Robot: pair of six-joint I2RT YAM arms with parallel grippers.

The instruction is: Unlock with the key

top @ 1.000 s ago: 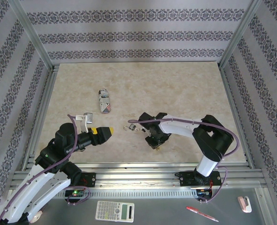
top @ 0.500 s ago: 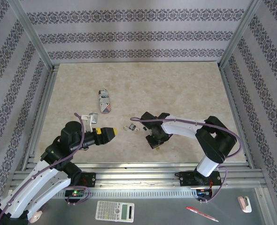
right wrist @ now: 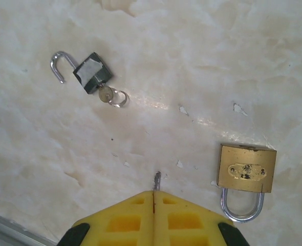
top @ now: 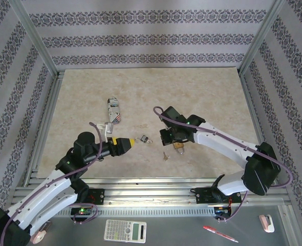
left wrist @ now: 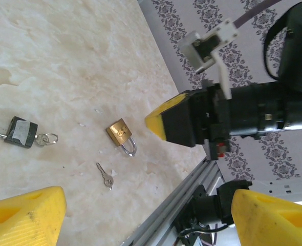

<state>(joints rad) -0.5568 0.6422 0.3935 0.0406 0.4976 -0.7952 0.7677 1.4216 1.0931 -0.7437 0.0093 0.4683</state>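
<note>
Key (left wrist: pixel 105 176) lies loose on the pale bench (top: pixel 192 97), just beside the shackle of the brass padlock (left wrist: pixel 120 134). Its shaft runs roughly along the reach of the right fingers (right wrist: pixel 125 215), which hang above it pressed together and empty. Left fingers (left wrist: pixel 23 215) stand wide open farther off, near the dark padlock (left wrist: pixel 22 131); the smooth, flat surface likely gives the thin key little edge to catch.
</note>
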